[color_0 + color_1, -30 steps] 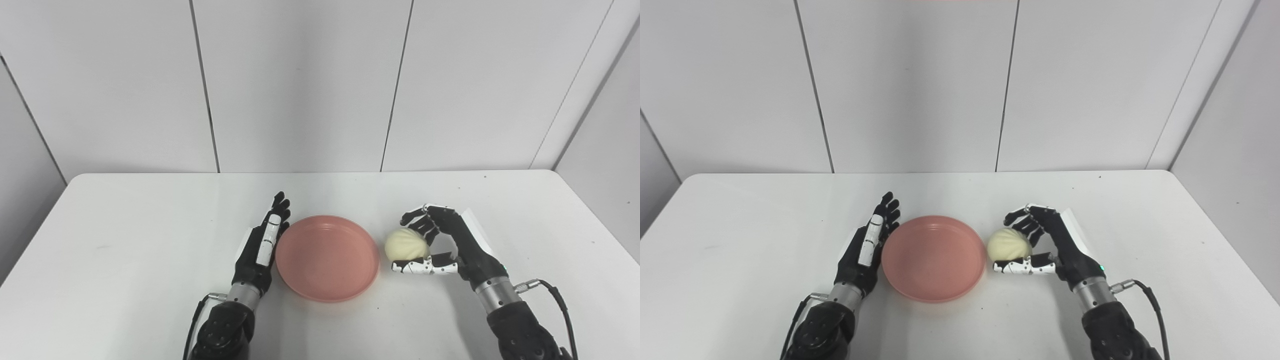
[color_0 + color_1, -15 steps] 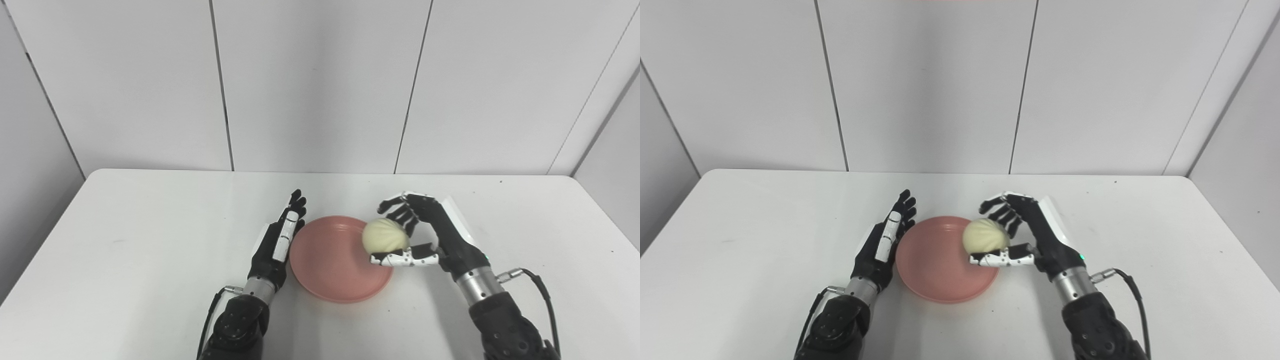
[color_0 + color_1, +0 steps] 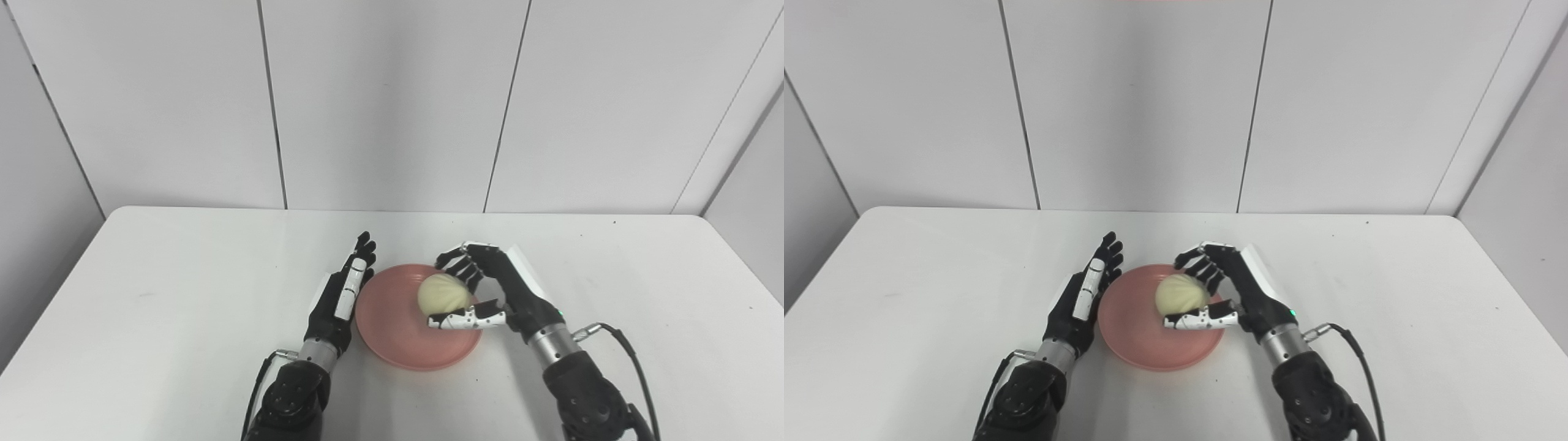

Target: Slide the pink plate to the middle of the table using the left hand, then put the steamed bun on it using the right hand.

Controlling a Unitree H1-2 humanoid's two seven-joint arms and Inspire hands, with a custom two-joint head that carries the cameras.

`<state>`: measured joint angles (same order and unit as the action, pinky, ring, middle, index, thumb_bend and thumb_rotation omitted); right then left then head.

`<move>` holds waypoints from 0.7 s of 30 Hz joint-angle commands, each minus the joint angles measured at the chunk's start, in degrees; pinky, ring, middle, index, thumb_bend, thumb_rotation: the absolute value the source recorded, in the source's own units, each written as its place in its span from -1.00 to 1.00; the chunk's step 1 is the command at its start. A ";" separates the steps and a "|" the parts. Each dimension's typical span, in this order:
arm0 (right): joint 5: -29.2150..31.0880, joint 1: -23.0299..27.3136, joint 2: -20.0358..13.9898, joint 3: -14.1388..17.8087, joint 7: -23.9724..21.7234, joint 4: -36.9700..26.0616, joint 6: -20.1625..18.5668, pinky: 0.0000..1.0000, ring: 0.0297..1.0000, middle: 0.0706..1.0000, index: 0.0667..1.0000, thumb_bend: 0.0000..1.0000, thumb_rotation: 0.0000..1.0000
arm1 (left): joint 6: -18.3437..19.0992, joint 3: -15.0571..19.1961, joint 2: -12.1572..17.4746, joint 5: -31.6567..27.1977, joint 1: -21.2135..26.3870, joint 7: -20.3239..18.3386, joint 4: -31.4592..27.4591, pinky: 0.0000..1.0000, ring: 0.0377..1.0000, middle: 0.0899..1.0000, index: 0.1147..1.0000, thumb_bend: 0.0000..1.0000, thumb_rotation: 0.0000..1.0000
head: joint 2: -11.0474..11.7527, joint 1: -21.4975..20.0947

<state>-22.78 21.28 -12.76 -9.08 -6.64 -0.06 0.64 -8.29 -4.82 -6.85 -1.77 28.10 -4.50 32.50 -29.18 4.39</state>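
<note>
**Holding entry: bun over plate, mid-table**

Resting near the middle of the white table (image 3: 153, 306): one pink plate (image 3: 392, 331), round, shallow, raised rim, lying flat.

Item 1. Steamed bun (image 3: 443, 293), pale cream, pleated top. Carried in the right hand (image 3: 499, 294) above the right half of the plate's well. Whether the bun's underside touches the plate cannot be told from either eye view.

Item 2. Right hand, black with a white back shell. Fingers (image 3: 456, 264) curl over the bun's far side; the white-tipped thumb (image 3: 459, 320) lies along its near side; the bun is clamped between them. The forearm enters from the lower right, a cable looping off the wrist.

Item 3. Left hand (image 3: 340, 294), black with white segments. Stands on edge, palm toward the plate, just beside its left rim; contact with the rim cannot be confirmed. Fingers straight, pointing away from the robot, close side by side, holding nothing.

Backdrop: plain pale wall panels (image 3: 392, 104) behind the table's far edge.
</note>
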 commanded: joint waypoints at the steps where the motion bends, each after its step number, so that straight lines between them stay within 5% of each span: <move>1: -1.37 2.84 -0.06 -0.51 2.22 1.50 4.61 -0.28 -0.24 -0.10 0.00 0.02 -1.00 | 1.49 -0.11 0.18 0.26 -2.64 -0.27 1.49 1.00 1.00 1.00 1.00 0.23 1.00 | -0.09 -0.03; 21: -7.10 2.89 -0.78 -4.09 4.99 9.39 8.59 -0.19 -0.21 -0.08 -0.02 0.03 -1.00 | 2.87 0.21 0.24 -0.58 -3.02 -0.93 0.32 1.00 1.00 1.00 1.00 0.26 1.00 | -0.18 -0.69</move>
<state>-29.84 22.30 -13.01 -13.26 -3.22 10.18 6.36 -7.74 -4.74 -6.80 -2.01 27.52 -4.97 31.37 -29.27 3.69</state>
